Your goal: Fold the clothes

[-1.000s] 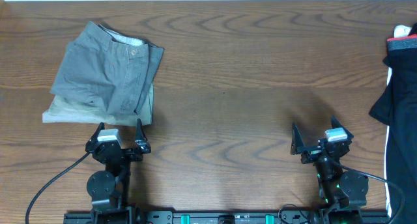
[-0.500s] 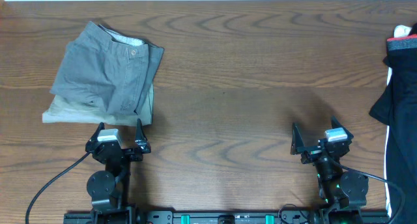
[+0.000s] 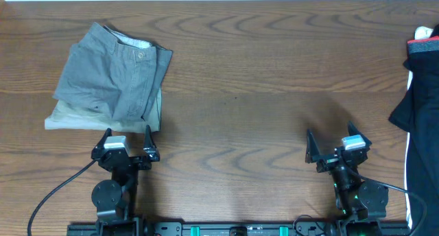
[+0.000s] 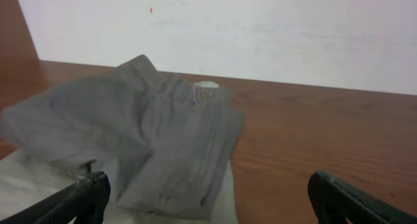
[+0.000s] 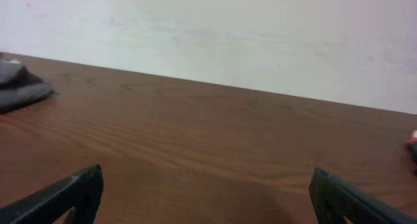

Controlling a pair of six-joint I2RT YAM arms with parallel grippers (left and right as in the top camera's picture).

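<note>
The clothes, dark navy-black trousers [image 3: 422, 92], lie bunched at the table's right edge and are partly cut off by the frame. Their grey waistband with a coral-red edge [image 3: 423, 44] is at the far end. A coral-red speck of them shows at the right edge of the right wrist view [image 5: 413, 143]. My right gripper [image 3: 330, 133] is open and empty near the front edge, well left of the trousers; in its wrist view [image 5: 208, 185] only bare wood lies between the fingers. My left gripper [image 3: 126, 134] is open and empty, far from the trousers; its wrist view [image 4: 208, 195] shows its two fingertips apart.
Folded grey button-front shorts [image 3: 113, 78] lie at the back left, just beyond my left gripper, over a pale beige cloth [image 3: 65, 118]. They take up the left half of the left wrist view [image 4: 150, 139] and show at the left edge of the right wrist view [image 5: 19, 84]. A white wall [image 5: 208, 28] stands behind the table.
</note>
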